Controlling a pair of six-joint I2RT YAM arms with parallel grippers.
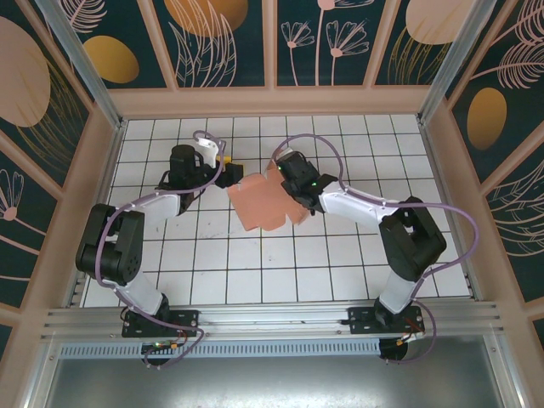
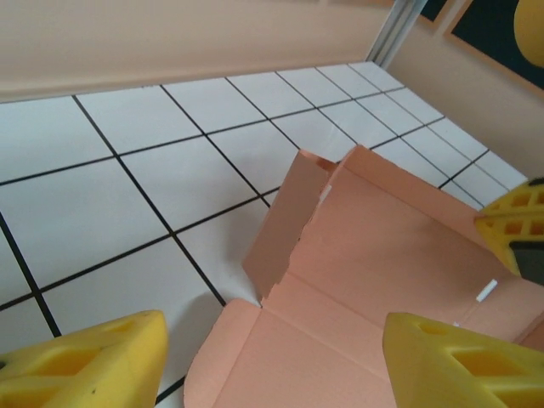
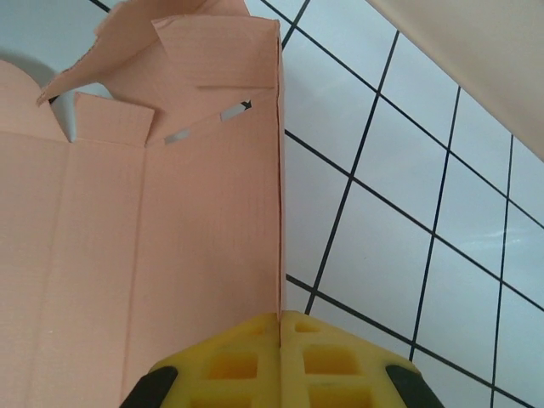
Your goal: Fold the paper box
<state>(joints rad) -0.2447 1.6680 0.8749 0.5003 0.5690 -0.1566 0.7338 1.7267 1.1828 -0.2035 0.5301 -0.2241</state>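
The left jaws stand wide open and hold nothing. In the left wrist view their two yellow fingers [image 2: 85,361] sit at the near corners, with the salmon card lying loose below and between them. The right jaws are pressed fully together. In the right wrist view the long edge of a card panel runs straight into the seam between the yellow pads [image 3: 246,361], so I judge they pinch the paper box [image 1: 259,204] by that edge.

The box lies on the white tiled desk [image 1: 212,272], about mid-width and a little toward the far side, between the two arms' ends. Nearest the left jaws the card is a flat sheet with crease lines and a rounded flap resting on the tiles. Just beyond, one side panel [image 2: 285,225] is raised, tilted rather than fully upright. From the right wrist, the broad panel runs away from the pads to a far end where flaps [image 3: 170,51] are bent up, with a slot [image 3: 231,111] just below them.

By my reading the task is at an early-to-middle stage. Creases are broken in and one or two walls are lifted. No corner looks locked, no tab sits in a slot, and the card reads as an open blank, not a box. Raising the other walls, tucking the tabs and closing the lid are left.
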